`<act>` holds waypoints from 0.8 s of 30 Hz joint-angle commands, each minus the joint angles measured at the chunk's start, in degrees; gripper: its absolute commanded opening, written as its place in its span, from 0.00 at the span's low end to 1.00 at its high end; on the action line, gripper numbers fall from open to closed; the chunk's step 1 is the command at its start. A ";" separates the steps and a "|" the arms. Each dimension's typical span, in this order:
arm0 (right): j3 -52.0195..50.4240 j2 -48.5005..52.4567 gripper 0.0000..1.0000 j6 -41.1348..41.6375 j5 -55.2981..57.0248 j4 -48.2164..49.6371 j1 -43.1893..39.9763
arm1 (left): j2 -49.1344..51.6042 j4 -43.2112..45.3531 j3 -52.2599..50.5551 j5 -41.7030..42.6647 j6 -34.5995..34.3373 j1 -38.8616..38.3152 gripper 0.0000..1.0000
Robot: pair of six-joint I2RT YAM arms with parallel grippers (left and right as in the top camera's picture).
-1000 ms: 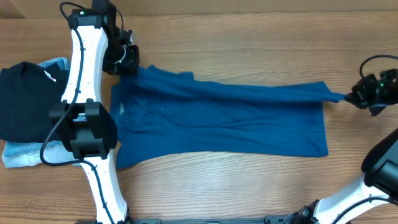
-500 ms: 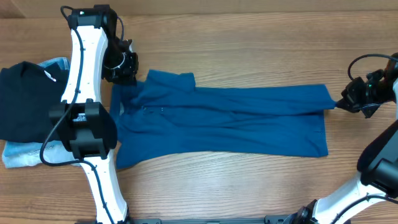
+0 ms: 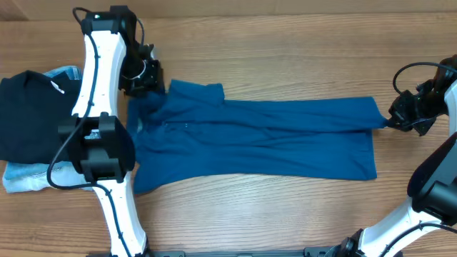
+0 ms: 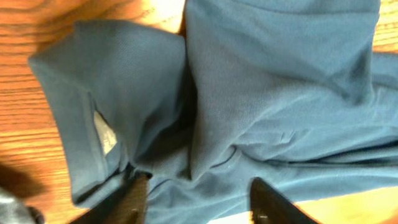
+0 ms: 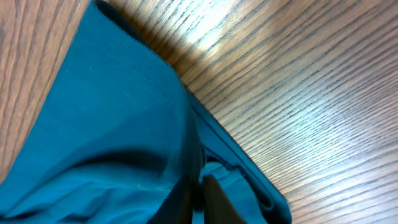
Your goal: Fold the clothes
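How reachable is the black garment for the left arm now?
Probably yes: the black garment lies uncovered next to the left arm, nothing between. The left gripper is open at the shirt collar, so it looks free to swing over.

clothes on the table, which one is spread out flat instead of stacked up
The teal-blue fabric shirt, stretched out across the middle; the black folded garment and light blue denim jeans lie stacked beside it.

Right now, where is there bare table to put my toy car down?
Two bare strips of table: the far one beyond the shirt, and the near one before it, between left arm and right arm. The left end is crowded: black garment, jeans, left arm. Left pincer and right pincer sit at the shirt's ends.
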 commanded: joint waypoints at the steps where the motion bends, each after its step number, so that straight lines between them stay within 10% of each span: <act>1: -0.46 -2.60 0.12 0.00 0.76 0.11 0.07 | -1.38 2.95 -4.37 0.50 4.39 -1.62 0.62; 9: -0.46 -2.60 0.17 0.00 0.79 0.31 0.07 | -1.38 7.50 -12.02 -0.37 7.78 -2.89 0.62; 11: -0.46 -2.60 0.17 0.00 0.79 0.15 0.07 | -1.38 7.61 -12.52 -0.39 7.78 -2.84 0.49; 14: -0.46 -2.60 0.17 -0.02 0.79 0.09 0.07 | -1.38 6.51 -12.52 -1.11 7.76 -2.84 0.04; 24: -0.48 -2.60 0.17 -0.02 0.83 0.09 0.07 | -1.38 0.94 -12.50 -20.76 -12.74 -2.78 0.04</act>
